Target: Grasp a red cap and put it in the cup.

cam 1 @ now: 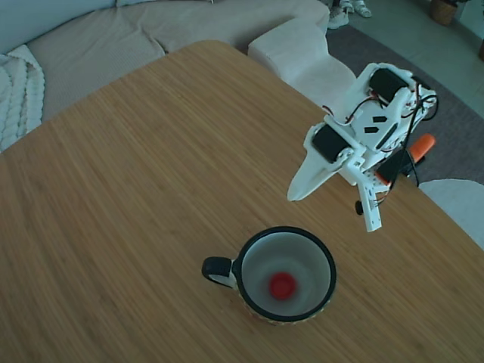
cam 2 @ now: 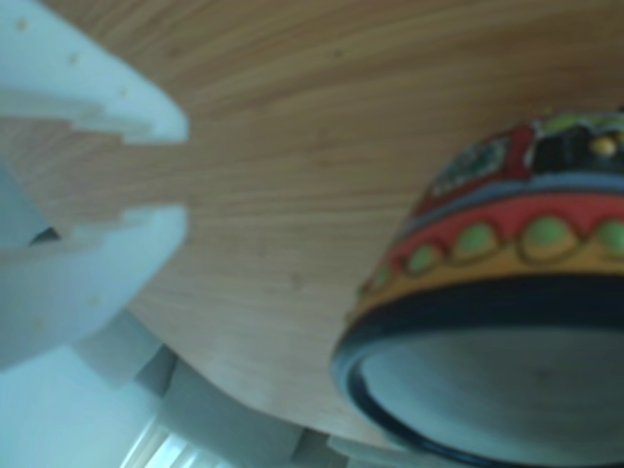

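Note:
The red cap (cam 1: 283, 285) lies on the bottom of the cup (cam 1: 327, 261), a wide mug with a black rim and a handle pointing left in the fixed view. My gripper (cam 1: 333, 212) hangs above the table, up and to the right of the cup, open and holding nothing. In the other view, which looks turned upside down, the gripper (cam 2: 183, 171) enters from the left with its white fingertips (cam 2: 146, 107) apart. There the cup's patterned wall (cam 2: 507, 224) fills the lower right, and the cap is hidden from that view.
The wooden table (cam 1: 136, 189) ends close behind the arm at the right. An orange clamp handle (cam 1: 423, 144) sits at that edge. A beige sofa (cam 1: 113, 38) runs along the far side, with a grey rug (cam 1: 454, 98) beyond.

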